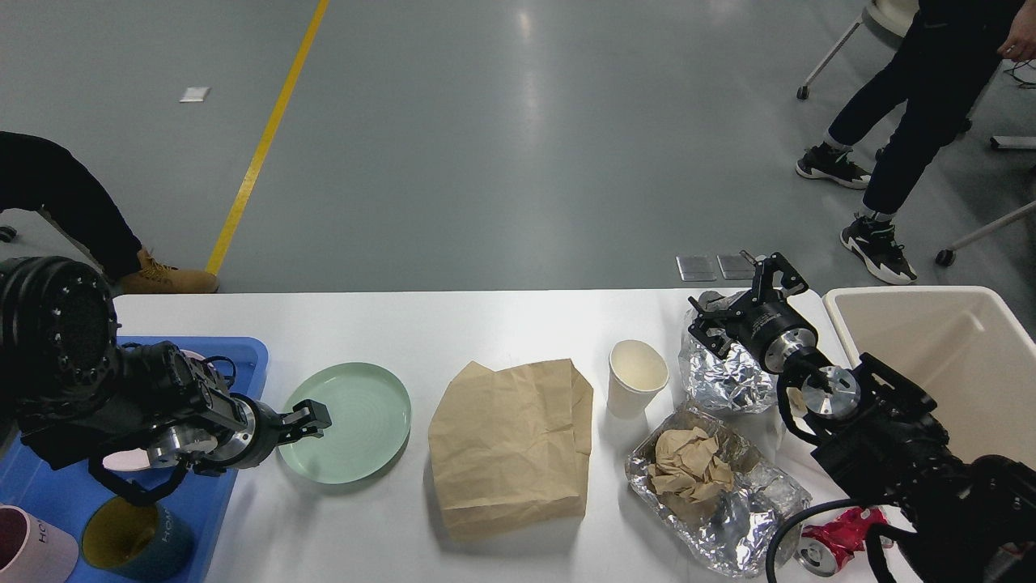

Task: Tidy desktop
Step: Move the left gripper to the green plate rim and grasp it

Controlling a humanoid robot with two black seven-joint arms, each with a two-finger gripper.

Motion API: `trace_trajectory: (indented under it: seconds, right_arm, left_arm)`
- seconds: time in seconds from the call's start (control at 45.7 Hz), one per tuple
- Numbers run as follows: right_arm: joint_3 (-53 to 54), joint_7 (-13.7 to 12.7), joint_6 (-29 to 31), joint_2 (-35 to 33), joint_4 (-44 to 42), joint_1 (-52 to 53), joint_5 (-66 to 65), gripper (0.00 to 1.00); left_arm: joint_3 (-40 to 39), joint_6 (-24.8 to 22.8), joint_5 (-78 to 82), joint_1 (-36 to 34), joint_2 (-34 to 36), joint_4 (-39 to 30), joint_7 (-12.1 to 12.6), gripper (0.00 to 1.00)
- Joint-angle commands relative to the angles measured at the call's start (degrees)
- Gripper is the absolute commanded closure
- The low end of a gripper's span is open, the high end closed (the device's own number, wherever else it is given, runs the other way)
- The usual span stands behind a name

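Observation:
The white desktop (502,324) spans the view. On it lie a pale green plate (356,421), a brown paper bag (510,445), a white paper cup (637,374), a crumpled foil ball (724,380), a foil tray (753,534) holding crumpled brown paper (688,465), and a crushed red can (838,536). My left gripper (310,423) is open with its fingertips at the plate's left rim. My right gripper (738,293) is open and empty, just above the foil ball's far side.
A blue tray (40,486) at the left holds a pink plate (125,461), mostly hidden by my arm, a pink mug (28,555) and a dark teal mug (137,538). A beige bin (995,324) stands at the right edge. People stand beyond the desk.

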Motion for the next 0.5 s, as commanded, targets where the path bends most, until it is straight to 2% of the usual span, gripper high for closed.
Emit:
trace_trajectory:
  seconds: [0.0,0.482]
  right_arm:
    - [0.0,0.0,0.0,0.0,0.0,0.0,-0.01,0.0]
    - [0.0,0.0,0.0,0.0,0.0,0.0,-0.01,0.0]
  left_arm:
    - [-0.21,0.13,0.0,1.63,-0.12,1.84,0.09,0.08]
    - [-1.44,0.22,0.26,3.65,-0.38,4.21,0.18,0.12]
